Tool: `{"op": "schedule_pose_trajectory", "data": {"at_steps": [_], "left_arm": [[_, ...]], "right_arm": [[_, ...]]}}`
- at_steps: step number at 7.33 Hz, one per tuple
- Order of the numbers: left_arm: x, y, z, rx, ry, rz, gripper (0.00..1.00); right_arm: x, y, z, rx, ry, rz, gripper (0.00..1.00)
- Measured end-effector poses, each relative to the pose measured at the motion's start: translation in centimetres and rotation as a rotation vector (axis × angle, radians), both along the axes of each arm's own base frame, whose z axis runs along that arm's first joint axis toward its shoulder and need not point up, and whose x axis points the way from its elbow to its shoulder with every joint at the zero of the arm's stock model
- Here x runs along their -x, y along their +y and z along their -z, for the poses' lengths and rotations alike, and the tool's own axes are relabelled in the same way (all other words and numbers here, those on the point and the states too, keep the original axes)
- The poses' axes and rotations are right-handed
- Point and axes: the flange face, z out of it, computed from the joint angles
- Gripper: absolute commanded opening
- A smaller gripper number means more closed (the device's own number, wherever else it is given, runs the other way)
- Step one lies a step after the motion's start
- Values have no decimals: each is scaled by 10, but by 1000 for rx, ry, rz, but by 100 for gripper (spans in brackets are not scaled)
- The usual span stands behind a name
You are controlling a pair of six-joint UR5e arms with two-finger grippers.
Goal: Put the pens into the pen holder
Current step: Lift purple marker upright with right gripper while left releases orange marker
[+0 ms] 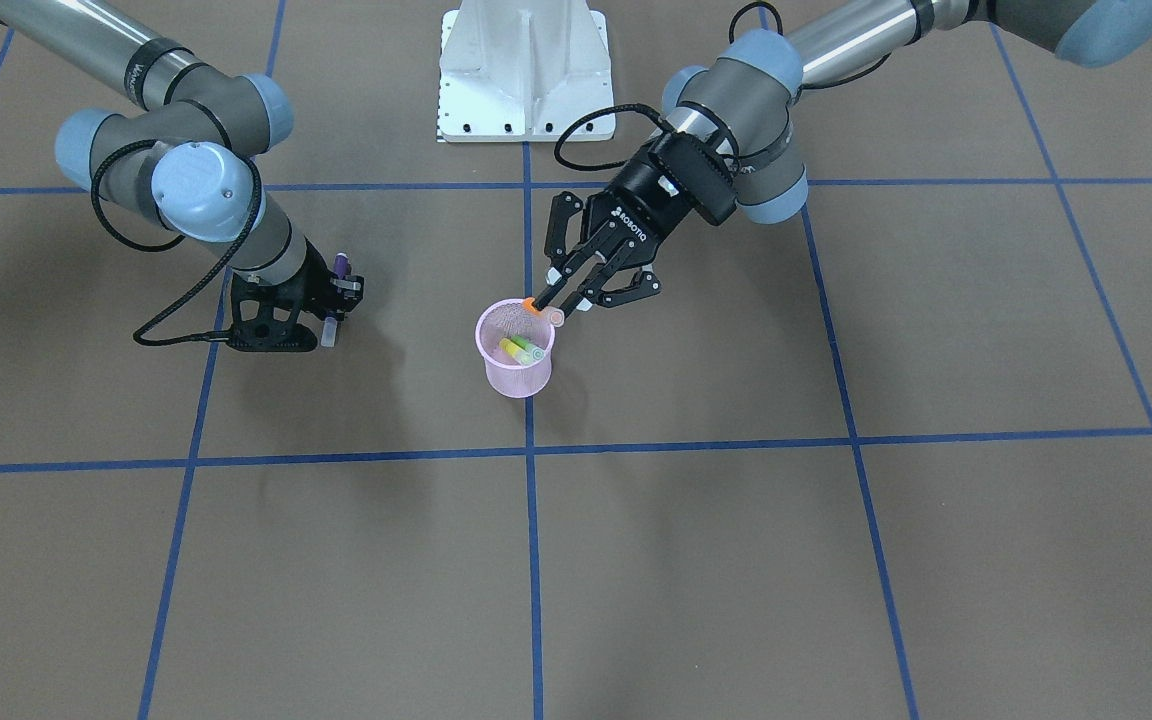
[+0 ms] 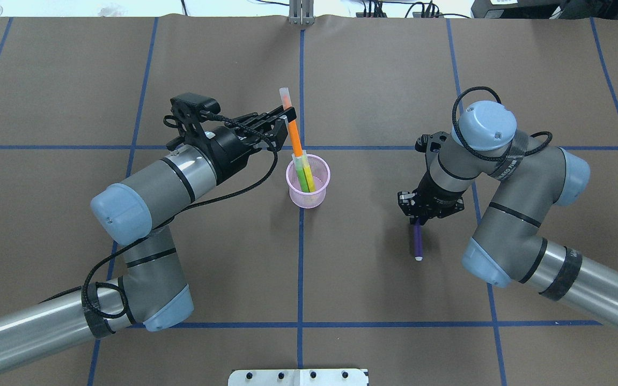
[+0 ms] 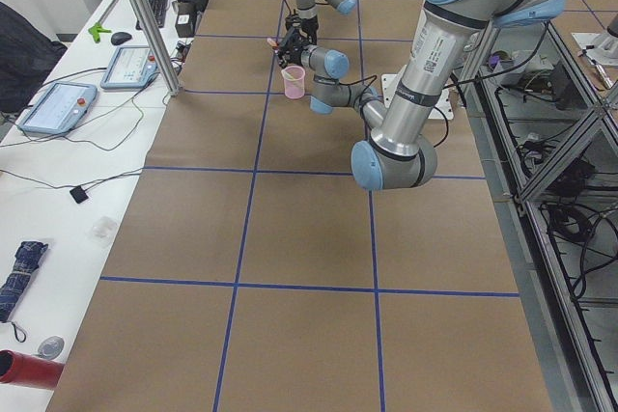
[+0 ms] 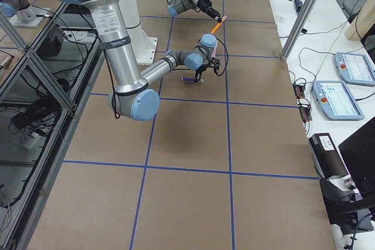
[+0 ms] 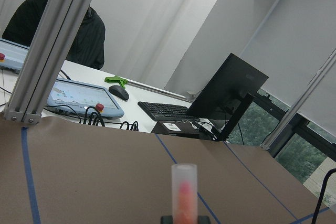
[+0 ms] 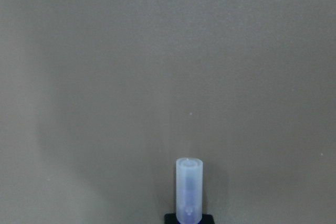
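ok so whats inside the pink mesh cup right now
A green pen and a yellow pen lean inside the pen holder. The orange pen in the left gripper reaches its rim; the floor is covered.

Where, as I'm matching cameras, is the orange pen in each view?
Front-facing: orange pen centre, at pen holder's rim.
Overhead: upper centre, above it.
Exterior left: top, tiny.
Exterior right: top centre.
Left wrist: bottom centre.
Right wrist: absent.
Shared landmark: pink pen holder.

Probably a robotics lab; teach pendants (image 3: 58,106), monitor (image 5: 231,90), aluminium framing (image 5: 52,40) beside taped table (image 3: 290,238).
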Motion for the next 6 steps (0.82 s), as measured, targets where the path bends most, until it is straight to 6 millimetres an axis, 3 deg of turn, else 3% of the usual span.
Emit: {"op": "schedule_pose_trajectory", "data": {"at_steps": [6], "left_arm": [[-18, -6, -13, 15, -39, 5, 0]], "right_arm": [[-53, -43, 51, -75, -78, -103, 0]]}}
